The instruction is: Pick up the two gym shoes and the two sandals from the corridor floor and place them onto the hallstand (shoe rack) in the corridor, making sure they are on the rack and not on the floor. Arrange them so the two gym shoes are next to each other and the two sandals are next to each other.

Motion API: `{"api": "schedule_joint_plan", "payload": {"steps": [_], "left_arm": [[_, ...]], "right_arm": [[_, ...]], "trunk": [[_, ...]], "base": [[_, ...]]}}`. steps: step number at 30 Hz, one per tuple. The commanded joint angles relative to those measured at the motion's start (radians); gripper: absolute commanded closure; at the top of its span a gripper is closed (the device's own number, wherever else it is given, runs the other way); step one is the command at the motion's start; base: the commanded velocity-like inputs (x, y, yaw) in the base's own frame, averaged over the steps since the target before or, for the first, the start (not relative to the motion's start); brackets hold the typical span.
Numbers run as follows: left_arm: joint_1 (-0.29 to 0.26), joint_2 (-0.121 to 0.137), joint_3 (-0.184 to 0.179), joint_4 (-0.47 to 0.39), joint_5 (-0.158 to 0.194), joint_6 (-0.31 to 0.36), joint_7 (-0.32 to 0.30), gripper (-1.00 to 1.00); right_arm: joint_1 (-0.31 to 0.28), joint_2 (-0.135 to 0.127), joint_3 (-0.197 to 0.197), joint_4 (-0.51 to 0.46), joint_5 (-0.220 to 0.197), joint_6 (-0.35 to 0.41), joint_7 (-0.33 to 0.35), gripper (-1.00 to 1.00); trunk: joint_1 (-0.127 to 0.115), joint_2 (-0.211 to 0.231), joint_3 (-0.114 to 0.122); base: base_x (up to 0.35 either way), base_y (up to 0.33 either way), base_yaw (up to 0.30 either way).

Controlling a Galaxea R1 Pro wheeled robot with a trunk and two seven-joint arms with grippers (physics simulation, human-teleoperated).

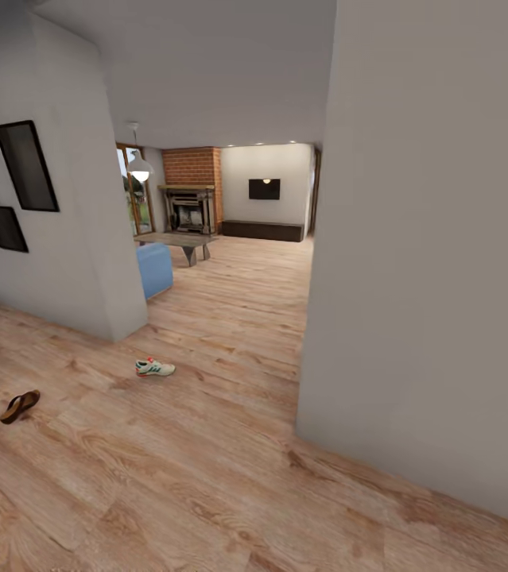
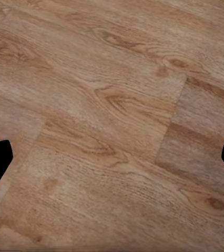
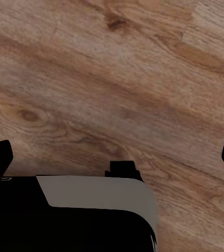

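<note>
Wood-grain plank corridor floor [image 1: 206, 477] spans the head view. One gym shoe [image 1: 154, 367] lies on it at about 8 o'clock from frame centre, white with green stripes and a red-orange heel, just past the corner of the left wall [image 1: 71, 254]. One brown sandal [image 1: 19, 406] lies on the floor at about 8 o'clock, well apart from the shoe, nearer the left edge. Dark picture frames [image 1: 25, 165] hang on that left wall. Grey wall [image 1: 436, 262] takes up the 3 o'clock side. Far room at 12 o'clock: brick fireplace [image 1: 191, 199], blue sofa [image 1: 154, 268], pendant lamp [image 1: 139, 168].

Left end effector [image 2: 112, 157]: dark fingertips at both frame edges, spread wide over bare planks, nothing between them. Right end effector [image 3: 112, 152]: same, fingertips wide apart, empty, over floor, with a grey-and-black robot part [image 3: 91, 210] beneath it.
</note>
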Motion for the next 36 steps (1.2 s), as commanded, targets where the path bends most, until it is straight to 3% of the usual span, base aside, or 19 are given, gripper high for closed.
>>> {"api": "schedule_joint_plan", "payload": {"steps": [1,19,36], "left_arm": [[-0.001,0.000,0.001,0.001,0.000,-0.003,0.000,-1.00],[-0.001,0.000,0.001,0.001,0.000,-0.003,0.000,-1.00],[-0.001,-0.001,-0.001,0.001,0.000,-0.002,0.000,-1.00]], "right_arm": [[0.000,0.000,-0.001,0.000,-0.001,-0.003,-0.001,-1.00],[0.000,0.000,-0.001,0.000,0.000,-0.003,-0.001,-1.00],[0.000,0.000,0.001,-0.001,0.002,-0.003,0.001,-1.00]], "trunk": [[0.000,-0.001,-0.001],[0.000,-0.001,-0.001],[0.000,-0.001,-0.001]], "base": [[0.100,0.000,0.293],[0.293,0.000,0.276],[0.034,0.000,0.018]]}}
